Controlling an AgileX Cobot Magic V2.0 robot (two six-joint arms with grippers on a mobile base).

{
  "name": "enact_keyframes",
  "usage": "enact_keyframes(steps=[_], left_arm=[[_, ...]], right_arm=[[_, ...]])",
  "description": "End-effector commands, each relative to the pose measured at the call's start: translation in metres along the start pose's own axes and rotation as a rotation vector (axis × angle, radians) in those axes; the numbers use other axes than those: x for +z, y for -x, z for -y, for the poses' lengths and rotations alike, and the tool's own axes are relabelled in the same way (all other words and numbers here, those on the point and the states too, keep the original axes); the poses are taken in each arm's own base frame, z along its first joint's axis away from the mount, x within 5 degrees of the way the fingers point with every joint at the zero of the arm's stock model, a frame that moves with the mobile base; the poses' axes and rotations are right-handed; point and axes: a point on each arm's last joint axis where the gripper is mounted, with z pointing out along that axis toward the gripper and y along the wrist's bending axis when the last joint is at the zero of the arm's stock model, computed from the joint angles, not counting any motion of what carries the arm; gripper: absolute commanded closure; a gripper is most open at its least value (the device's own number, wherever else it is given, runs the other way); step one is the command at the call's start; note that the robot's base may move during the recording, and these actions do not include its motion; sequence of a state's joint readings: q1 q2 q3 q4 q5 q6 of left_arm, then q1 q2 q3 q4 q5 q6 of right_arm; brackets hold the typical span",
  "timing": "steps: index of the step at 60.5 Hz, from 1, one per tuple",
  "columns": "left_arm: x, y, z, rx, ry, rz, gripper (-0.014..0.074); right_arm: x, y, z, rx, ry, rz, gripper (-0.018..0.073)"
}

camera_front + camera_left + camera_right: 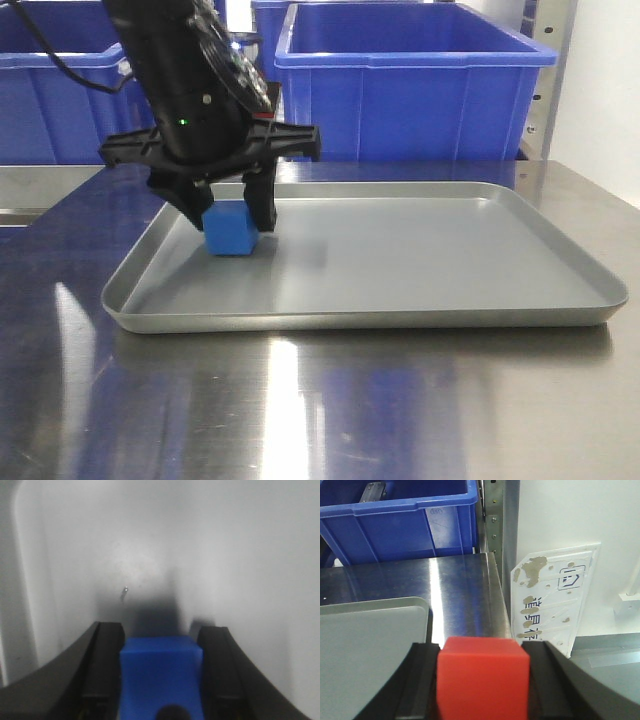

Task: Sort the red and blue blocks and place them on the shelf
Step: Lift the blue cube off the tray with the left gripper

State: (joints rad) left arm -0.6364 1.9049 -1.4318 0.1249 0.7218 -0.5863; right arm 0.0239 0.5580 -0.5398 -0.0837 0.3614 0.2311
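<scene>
The left pincer (230, 218) points down into the tray, its two black fingers (102, 672) closed partway so that each presses a side of the blue block (232, 229). The block sits low in the left rear part of the grey tray (420, 300). Whether it rests on the tray floor or hangs just off it cannot be told. In the left wrist view the block fills the gap between the fingers, with its shadow on the pale tray floor ahead.

The right pincer (481, 650) is likewise closed on the red block (482, 677), which sits squarely between its fingers and is held up above the counter (460, 595). Below it and to the left lies a rounded corner of the tray.

The tray rests flat on the shiny steel counter. Behind it stand large dark-blue bins (415, 90). At the counter's far right edge a steel post (492, 520) with holes rises, and beside it a white sign (555, 600) with printed characters leans against the wall.
</scene>
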Motion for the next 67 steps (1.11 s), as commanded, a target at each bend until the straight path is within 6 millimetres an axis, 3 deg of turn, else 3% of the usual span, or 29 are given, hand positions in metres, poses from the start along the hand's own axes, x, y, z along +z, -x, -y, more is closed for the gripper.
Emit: enact_keyframes(steps=[1, 13, 29, 40, 50, 67], left_arm=[[-0.048, 0.018, 0.003, -0.026, -0.078, 0.142, 0.0478], [-0.081, 0.029, -0.014, -0.047, -0.078, 0.229, 0.0478], [-0.147, 0.041, -0.048, -0.066, -0.043, 0.412, 0.0478], [-0.189, 0.037, -0.078, -0.093, 0.0, 0.524, 0.0478], [-0.215, 0.014, -0.106, -0.134, 0.017, 0.604, 0.0478], [-0.231, -0.053, -0.142, -0.177, 0.024, 0.723, 0.0478]], right_arm=[[-0.004, 0.017, -0.002, -0.017, 0.015, 0.121, 0.0498], [-0.004, 0.017, -0.002, -0.017, 0.015, 0.121, 0.0498], [-0.004, 0.017, -0.002, -0.017, 0.015, 0.121, 0.0498], [-0.004, 0.017, -0.002, -0.017, 0.015, 0.121, 0.0498], [-0.004, 0.017, -0.002, -0.017, 0.015, 0.121, 0.0498], [-0.004, 0.017, -0.002, -0.017, 0.015, 0.121, 0.0498]])
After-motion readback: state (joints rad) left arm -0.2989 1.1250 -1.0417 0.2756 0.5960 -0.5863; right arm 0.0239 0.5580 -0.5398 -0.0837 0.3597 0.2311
